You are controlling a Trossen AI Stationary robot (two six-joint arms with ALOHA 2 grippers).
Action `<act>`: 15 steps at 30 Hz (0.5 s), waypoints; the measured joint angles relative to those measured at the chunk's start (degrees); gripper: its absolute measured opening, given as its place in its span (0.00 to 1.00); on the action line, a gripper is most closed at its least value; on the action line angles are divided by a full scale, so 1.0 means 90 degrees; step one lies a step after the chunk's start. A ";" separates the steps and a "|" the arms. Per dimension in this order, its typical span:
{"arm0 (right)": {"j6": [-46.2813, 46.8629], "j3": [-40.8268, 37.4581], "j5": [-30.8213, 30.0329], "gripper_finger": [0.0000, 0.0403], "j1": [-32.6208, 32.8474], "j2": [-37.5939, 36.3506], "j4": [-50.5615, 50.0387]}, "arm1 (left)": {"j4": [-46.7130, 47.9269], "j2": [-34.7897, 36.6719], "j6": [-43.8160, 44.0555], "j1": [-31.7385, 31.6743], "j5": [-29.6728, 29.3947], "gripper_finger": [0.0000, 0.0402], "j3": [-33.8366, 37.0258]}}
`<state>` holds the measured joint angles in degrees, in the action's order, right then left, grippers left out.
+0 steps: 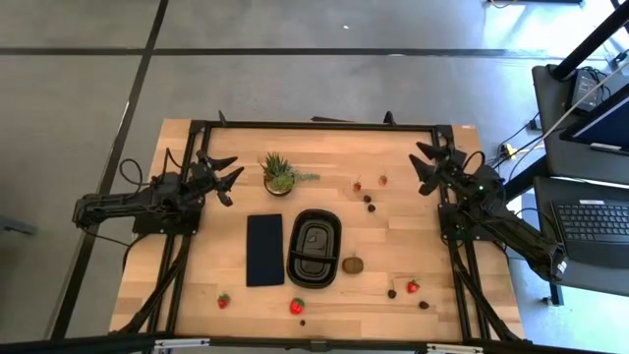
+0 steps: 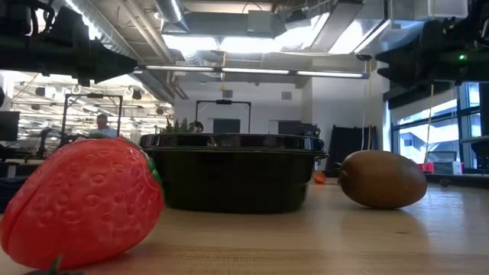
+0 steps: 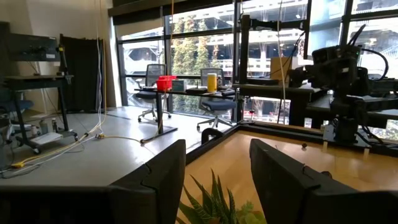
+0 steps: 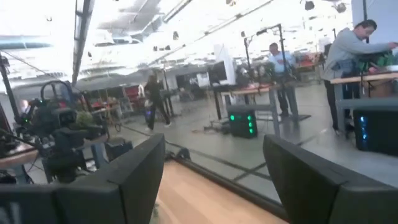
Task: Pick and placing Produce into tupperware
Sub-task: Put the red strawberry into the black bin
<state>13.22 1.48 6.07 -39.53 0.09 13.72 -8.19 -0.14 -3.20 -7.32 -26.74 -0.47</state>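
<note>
1. My left arm (image 1: 138, 206) is a dark, nearly black run of boxy jointed segments, with a thin black cable looping off it.
2. My right arm (image 1: 496, 221) matches it; small green lights glow on its wrist housing.
3. Each arm ends in two pointed, matte black jaws with stepped inner edges.

Strawberry (image 2: 80, 202) nearest, black tupperware (image 2: 233, 179) behind, kiwi (image 2: 382, 179) beside it.
</note>
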 joint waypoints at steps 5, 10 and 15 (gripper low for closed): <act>0.0012 0.0000 -0.0039 0.68 0.0002 0.0001 0.0072 | -0.0001 0.0000 0.0000 -0.0002 -0.0001 0.43 0.0000; 0.0009 0.0000 -0.0044 0.68 0.0002 0.0001 0.0106 | -0.0002 0.0000 -0.0039 -0.0002 -0.0032 0.43 -0.0002; -0.0140 0.0030 0.0165 0.68 0.0005 0.0075 0.0053 | -0.0002 0.0000 -0.0038 -0.0002 -0.0066 0.43 -0.0001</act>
<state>11.96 1.75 7.55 -39.48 0.76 14.20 -8.21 -0.14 -3.54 -7.33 -27.33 -0.48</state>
